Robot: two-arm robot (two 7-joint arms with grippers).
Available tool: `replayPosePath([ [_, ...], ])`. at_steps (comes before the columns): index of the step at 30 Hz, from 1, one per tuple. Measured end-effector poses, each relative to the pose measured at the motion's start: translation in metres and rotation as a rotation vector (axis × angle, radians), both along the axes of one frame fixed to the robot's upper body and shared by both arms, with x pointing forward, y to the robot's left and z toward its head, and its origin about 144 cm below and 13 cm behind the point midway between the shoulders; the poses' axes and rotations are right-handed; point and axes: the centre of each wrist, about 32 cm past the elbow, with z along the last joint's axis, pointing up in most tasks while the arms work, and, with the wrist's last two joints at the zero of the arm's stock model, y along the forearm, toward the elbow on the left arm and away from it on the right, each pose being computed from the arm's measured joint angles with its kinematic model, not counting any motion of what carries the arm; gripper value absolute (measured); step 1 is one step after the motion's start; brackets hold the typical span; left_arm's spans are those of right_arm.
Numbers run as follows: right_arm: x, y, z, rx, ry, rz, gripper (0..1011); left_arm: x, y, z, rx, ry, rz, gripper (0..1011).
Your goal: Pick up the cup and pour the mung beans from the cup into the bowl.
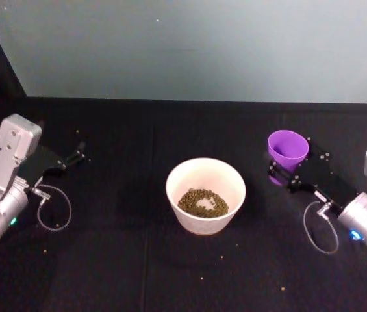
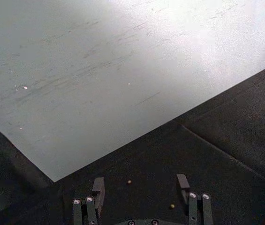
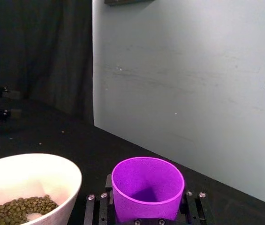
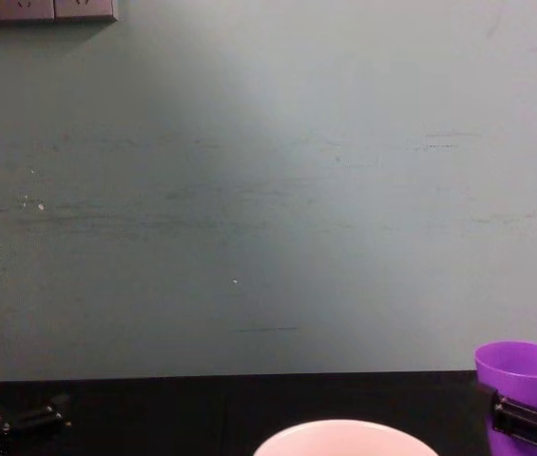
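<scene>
Bowl [image 1: 205, 195]: pale, round, at table centre on the black cloth [image 1: 138, 260], holding a shallow heap of mung beans [image 1: 202, 203] in its bottom; a few stray beans lie on the cloth near it. Cup [image 1: 288, 150]: purple tumbler, at about 2 o'clock from the bowl, near it but apart, upright with its mouth up; the right wrist view shows its inside bare, which suggests the pour is done and the cup is back upright. Right gripper [image 1: 286, 170]: clamped across the cup's lower body, a finger on each side; whether the base rests on the cloth cannot be told. Holding low keeps the rim free for tipping. Left gripper [image 1: 74, 157]: at about 10 o'clock from the bowl, well apart, fingers spread and holding nothing, parked out of the pouring path. Remaining step, as judged: release the cup.
</scene>
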Motion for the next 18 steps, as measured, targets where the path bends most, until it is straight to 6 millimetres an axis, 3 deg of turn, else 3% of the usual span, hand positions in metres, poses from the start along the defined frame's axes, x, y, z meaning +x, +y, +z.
replayPosePath([
  [13,0.0,0.0,0.001,-0.004,-0.004,-0.004,754,0.0,0.0,0.0,0.0,0.0,0.0,1000],
  [18,-0.002,0.001,0.011,-0.015,0.005,0.001,754,0.0,0.0,0.0,0.0,0.0,0.0,1000],
])
